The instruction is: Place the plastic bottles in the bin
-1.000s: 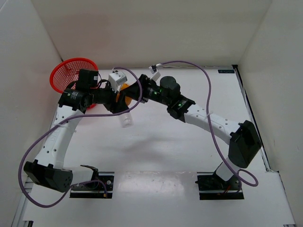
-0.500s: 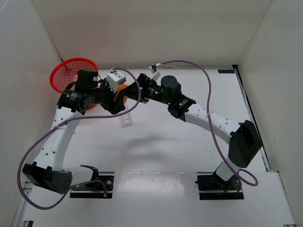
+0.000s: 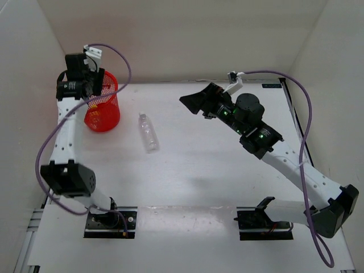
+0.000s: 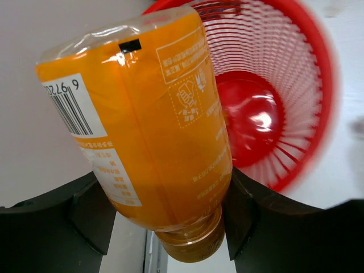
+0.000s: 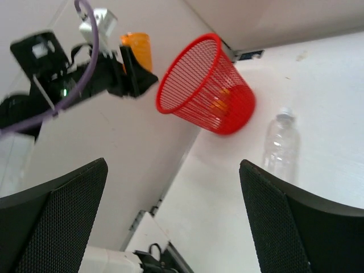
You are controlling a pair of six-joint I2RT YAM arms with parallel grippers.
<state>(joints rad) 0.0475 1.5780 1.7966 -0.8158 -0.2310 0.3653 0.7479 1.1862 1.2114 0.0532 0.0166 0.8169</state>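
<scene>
Arms have swung apart: left gripper (image 4: 168, 219), clamped on one orange bottle (image 4: 153, 131), hangs over one red bin (image 3: 105, 116) upper left; right gripper (image 5: 173, 219) gapes; one clear bottle (image 3: 149, 132) lies left of it.

A glossy, ribbed finish is shown by the round red plastic mesh basket (image 4: 298, 77); the orange plastic bottle (image 4: 165, 125) is wrapped in smooth, shiny film (printed).

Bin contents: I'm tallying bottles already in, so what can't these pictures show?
Top view: the left claw covers part of the bin mouth.
Left wrist view: the held orange bottle hides the bin floor's left side.
Right wrist view: an orange patch behind the mesh is too blurred to identify.
</scene>
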